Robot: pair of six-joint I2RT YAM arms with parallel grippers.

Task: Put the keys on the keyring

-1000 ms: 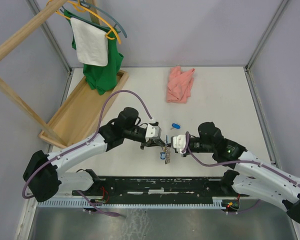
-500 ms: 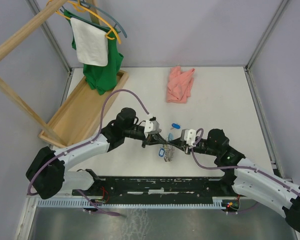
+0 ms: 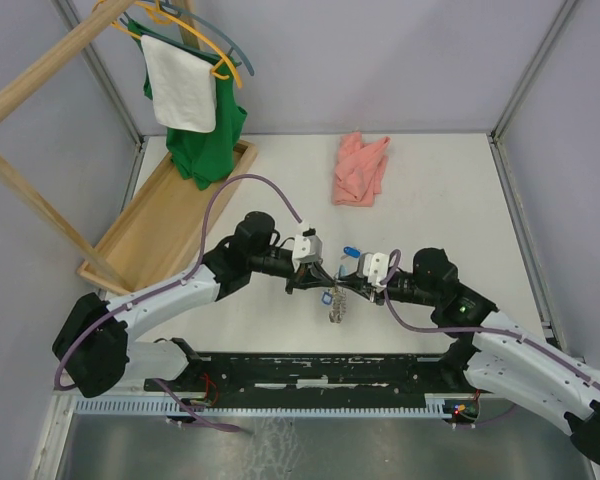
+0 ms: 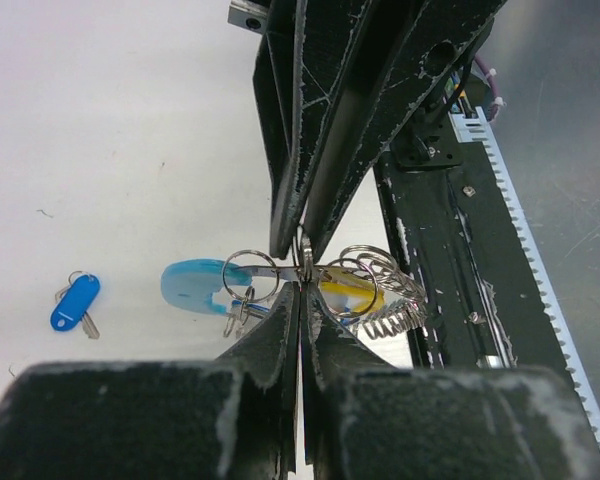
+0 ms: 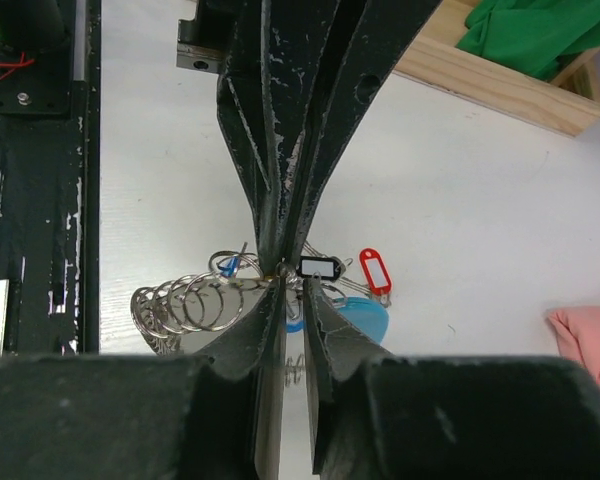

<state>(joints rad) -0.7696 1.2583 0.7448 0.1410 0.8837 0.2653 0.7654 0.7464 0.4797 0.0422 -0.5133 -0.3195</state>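
Nearest, a metal sheet [image 3: 280, 450] fronts a black rail [image 3: 310, 368] that carries the arm bases. Beyond it lies the white table [image 3: 460, 210], matt and lightly flecked. Over its near middle the two claws meet tip to tip. The left claw [image 4: 300, 295] is clamped tight on the wire of the keyring [image 3: 335, 308], which hangs between the tips with its silvery loops bunched beneath. Whether the loops touch the table I cannot tell. The right claw [image 5: 292, 285] faces it with jaws a slit apart, straddling the same wire, and no firm pinch shows. On the ring hang a light-blue tag [image 4: 192, 285] and a yellow tag [image 4: 352, 297], while a black tag [image 5: 320, 267] and a red tag [image 5: 377, 270] lie on the table. Just beyond the claws a blue key [image 3: 351, 251] lies on the table. Farther left a wooden tray [image 3: 150, 240] sits slantwise, and at far centre a pink cloth [image 3: 360, 168] lies crumpled. At far left a wooden rack [image 3: 40, 75] holds hangers with a white towel [image 3: 180, 85] and a green shirt [image 3: 215, 140]. Grey walls [image 3: 400, 60] close the room.
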